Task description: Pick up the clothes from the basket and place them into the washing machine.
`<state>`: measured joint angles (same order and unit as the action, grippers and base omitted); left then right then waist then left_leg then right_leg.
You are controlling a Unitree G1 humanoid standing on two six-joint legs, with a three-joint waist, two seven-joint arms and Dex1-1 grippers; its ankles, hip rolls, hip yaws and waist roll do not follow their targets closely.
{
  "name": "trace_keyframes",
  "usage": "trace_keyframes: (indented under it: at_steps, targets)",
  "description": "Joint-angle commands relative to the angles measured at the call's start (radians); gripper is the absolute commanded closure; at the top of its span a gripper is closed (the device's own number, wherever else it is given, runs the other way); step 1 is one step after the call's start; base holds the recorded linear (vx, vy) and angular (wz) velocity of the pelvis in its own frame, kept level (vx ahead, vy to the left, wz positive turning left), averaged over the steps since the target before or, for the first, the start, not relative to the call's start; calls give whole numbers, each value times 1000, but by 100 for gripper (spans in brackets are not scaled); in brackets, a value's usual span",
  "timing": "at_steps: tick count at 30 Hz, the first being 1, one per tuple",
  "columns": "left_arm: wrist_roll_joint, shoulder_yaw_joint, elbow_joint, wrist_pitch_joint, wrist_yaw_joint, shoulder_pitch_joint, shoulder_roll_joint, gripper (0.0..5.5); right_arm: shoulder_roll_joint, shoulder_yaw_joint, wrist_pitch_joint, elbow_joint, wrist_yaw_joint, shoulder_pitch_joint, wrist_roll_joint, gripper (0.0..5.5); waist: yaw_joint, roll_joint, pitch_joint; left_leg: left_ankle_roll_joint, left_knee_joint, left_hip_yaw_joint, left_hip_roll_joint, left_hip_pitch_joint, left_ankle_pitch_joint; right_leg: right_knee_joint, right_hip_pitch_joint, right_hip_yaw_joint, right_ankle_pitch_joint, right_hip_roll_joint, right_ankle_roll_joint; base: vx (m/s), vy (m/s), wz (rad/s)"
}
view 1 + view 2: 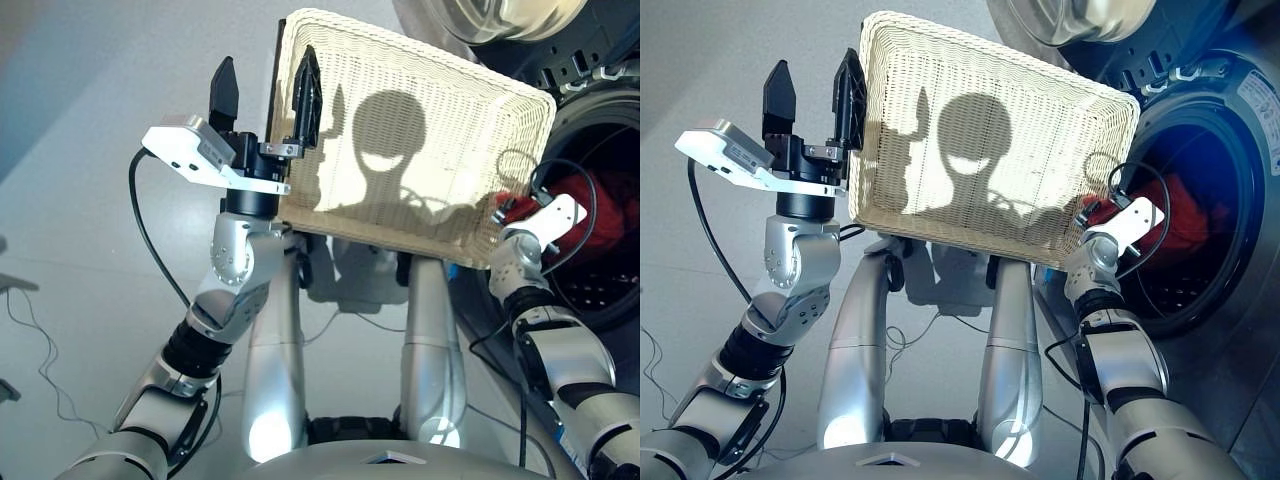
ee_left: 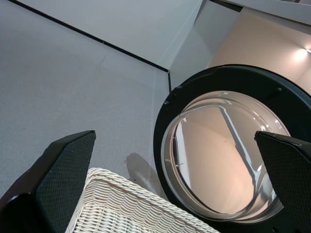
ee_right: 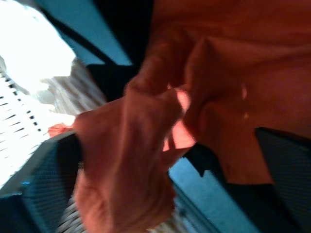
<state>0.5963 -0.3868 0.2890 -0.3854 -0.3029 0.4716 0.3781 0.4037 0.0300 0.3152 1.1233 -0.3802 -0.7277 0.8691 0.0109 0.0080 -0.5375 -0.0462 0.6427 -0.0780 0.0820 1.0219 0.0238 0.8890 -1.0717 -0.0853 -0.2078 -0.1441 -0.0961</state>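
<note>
1. The left hand (image 1: 265,90) is raised just beside the left edge of the basket (image 1: 420,130); its two black fingers (image 1: 224,92) point upward and stand spread apart with nothing between them; one finger lies against the basket's left rim, the other is clear of it.
2. The cream-white wicker basket sits in the middle, its inside showing woven cane and red cloth at its right end; the round glass door (image 2: 221,155) stands open just beyond the basket's far edge.
3. The right hand (image 1: 1118,222) is at the basket's right corner, reaching toward the drum hole of the washing machine (image 1: 1230,120); whether its fingers are parted or closed I cannot tell; red cloth fills the wrist view just ahead of it.
4. The red garment (image 1: 1175,215) reaches from the drum out over the basket's right rim; in the wrist view its folds (image 3: 146,145) bunch up close between the fingers.
</note>
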Motion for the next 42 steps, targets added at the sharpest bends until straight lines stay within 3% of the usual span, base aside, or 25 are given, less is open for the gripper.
trace_keyframes:
  at_steps: [1, 9, 14, 20, 22, 29, 31, 38, 42]
  targets:
    - [-25, 33, 95, -41, 8, 0, 6, 0, 60, -32, 73, -38, -21, 32, 44, 0, -2, -21, 17, -4, 161, -24, -4, -38, 190, -102, 26, 41, 100, 21, 24, 0, 0, 0]
    - [-19, 36, 86, -42, 35, -5, 2, 0, 38, 2, 93, -172, 18, 91, 11, 0, 4, -26, 17, -4, 148, -23, -3, -51, 180, -108, 35, 39, 103, 23, 23, 0, 0, 0]
    - [-24, 53, 58, -48, 65, -31, -12, 0, 2, 28, 162, -416, 27, 212, -157, 0, 15, -25, 17, -2, 125, -25, -4, -76, 167, -124, 60, 42, 104, 21, 20, 0, 0, 0]
    - [37, 45, -43, -51, 112, -94, -22, 0, -33, 51, 196, -531, 21, 301, -266, 0, 20, -17, 17, -2, 65, -28, -8, -144, 148, -165, 117, 42, 117, 21, 14, 0, 0, 0]
    - [89, 43, -117, -40, 163, -139, -25, 0, -48, 70, 199, -566, 59, 336, -275, 0, 21, -13, 17, -7, 8, -29, -11, -215, 132, -213, 184, 49, 130, 18, 8, 70, -16, -57]
    - [28, 68, -389, -11, 254, -252, -35, 0, -22, 112, 154, -586, 169, 447, -343, 0, 23, -12, 17, -26, -185, -14, -27, -491, 76, -387, 469, 88, 168, 2, -15, 130, -40, -8]
    - [-19, 87, -550, -5, 275, -269, -54, 0, -19, 126, 139, -566, 206, 477, -363, 0, 23, -13, 18, -32, -258, -15, -28, -598, 57, -449, 573, 98, 182, 0, -23, 175, -32, 45]
    - [-104, 172, -968, 7, 326, -347, -107, 0, -13, 183, 76, -451, 339, 601, -444, 0, 22, -22, 135, -46, -459, -15, -17, -817, -6, -631, 785, 124, 227, -3, -48, 169, -24, 0]
    - [-214, 202, -1139, 27, 339, -393, -105, 0, -28, 195, 40, -366, 388, 666, -497, 0, 28, -27, 214, -52, -566, -26, -11, -926, -37, -728, 880, 136, 253, -4, -59, 143, -11, 66]
